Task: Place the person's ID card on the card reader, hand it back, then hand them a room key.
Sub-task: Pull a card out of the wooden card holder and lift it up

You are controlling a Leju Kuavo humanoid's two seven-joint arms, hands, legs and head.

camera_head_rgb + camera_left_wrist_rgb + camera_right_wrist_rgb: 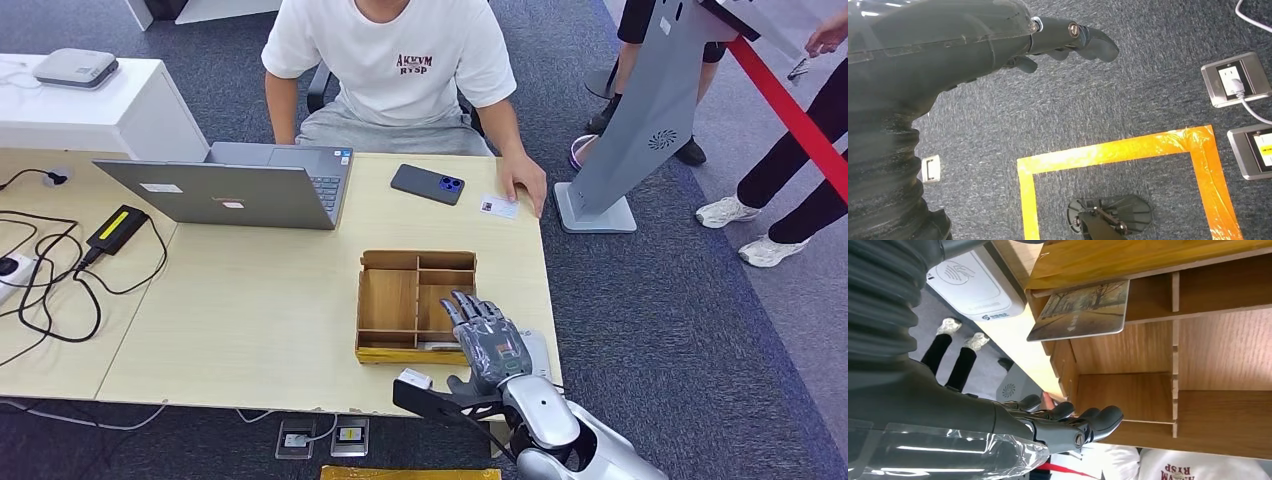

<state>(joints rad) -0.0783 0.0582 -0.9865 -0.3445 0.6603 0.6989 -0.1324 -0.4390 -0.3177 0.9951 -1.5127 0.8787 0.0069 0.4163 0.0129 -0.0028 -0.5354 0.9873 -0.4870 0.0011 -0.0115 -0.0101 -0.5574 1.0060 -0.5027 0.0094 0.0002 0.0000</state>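
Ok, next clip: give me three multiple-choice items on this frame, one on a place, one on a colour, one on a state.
1. Where is the ID card?
A. table edge by the person's hand
B. inside the wooden tray
C. on the laptop

2. What colour is the phone?
A. white
B. red
C. dark grey

3. What is the right hand doing?
A. holding a card
B. open over the wooden tray, holding nothing
C. gripping the phone

Answers: 1 A, the card lies beside the person's fingers. 2 C, its back is dark grey. 3 B, the fingers are spread and empty.

Wooden tray [388,300] before laptop [240,186]; phone [427,184] right of laptop.
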